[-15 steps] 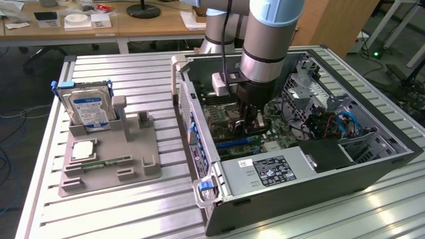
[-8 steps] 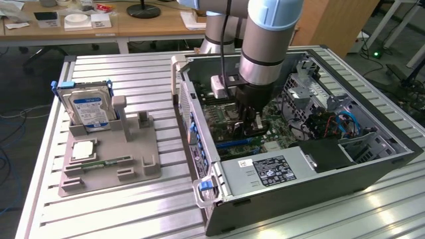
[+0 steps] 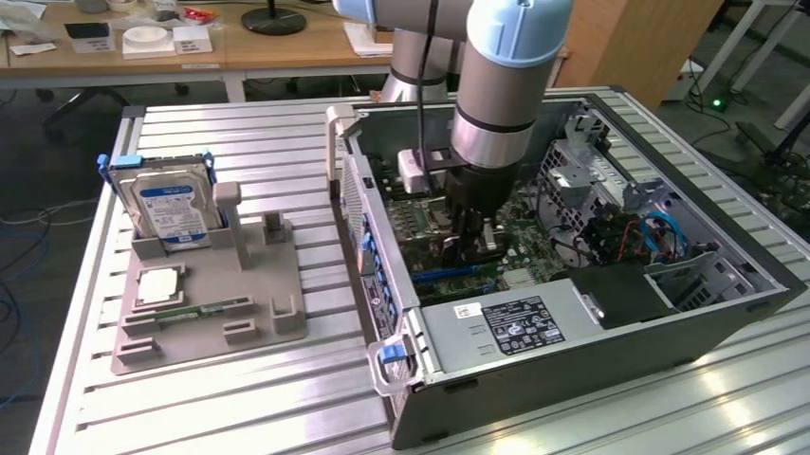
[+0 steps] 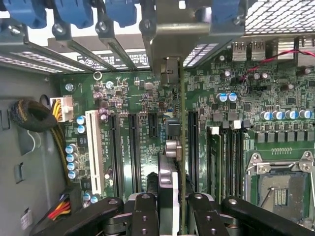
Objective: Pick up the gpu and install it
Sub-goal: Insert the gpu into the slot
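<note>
gripper (image 4: 170,206) clamped on gpu (image 4: 180,147) | inside computer case (image 3: 708,327) | over motherboard (image 4: 133,103)

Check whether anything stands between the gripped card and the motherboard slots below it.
Nothing visible does. The gripper holds the thin dark expansion card edge-on over the green motherboard; the long black slots beside it lie bare. Directly beneath, the card hides the board.

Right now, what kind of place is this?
Probably a robotics lab or test cell for PC assembly: an open computer case on a slatted metal table, a parts fixture with a hard drive, and desks behind.
</note>
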### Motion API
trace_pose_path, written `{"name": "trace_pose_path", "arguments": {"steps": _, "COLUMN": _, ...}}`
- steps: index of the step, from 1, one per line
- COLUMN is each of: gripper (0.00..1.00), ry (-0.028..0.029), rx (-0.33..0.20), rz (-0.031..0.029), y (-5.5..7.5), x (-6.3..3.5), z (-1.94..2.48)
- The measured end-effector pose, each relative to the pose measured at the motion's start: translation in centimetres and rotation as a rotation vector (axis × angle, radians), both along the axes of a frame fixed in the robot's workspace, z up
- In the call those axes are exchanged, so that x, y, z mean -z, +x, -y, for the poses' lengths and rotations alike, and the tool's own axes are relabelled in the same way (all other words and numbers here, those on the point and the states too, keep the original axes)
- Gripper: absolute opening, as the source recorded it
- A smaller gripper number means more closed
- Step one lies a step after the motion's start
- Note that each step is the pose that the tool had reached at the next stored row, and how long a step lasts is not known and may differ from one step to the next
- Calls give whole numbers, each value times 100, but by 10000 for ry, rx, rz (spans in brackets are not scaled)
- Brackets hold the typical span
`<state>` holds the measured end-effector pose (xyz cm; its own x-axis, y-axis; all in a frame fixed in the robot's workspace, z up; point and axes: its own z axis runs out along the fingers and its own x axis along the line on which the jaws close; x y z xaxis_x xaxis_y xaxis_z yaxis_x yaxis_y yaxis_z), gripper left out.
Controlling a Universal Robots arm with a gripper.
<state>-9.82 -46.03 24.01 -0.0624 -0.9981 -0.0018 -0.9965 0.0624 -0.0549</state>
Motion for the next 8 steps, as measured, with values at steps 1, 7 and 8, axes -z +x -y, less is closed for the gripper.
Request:
{"name": "trace_pose_path", "arguments": {"steps": 1, "gripper": 28, "ry": 1, "rx": 1, "rz": 0, "y": -6, "x": 3, "z": 0}}
{"name": "trace_pose_path", "arguments": {"steps": 7, "gripper": 28, "ry": 0, "rx": -2, "rz": 0, "y": -22, "x": 13, "z": 0}}
{"name": "trace_pose_path", "arguments": {"steps": 8, "gripper": 28, "ry": 0, "rx": -1, "rz": 0, "y": -22, "x": 14, "z": 0}}
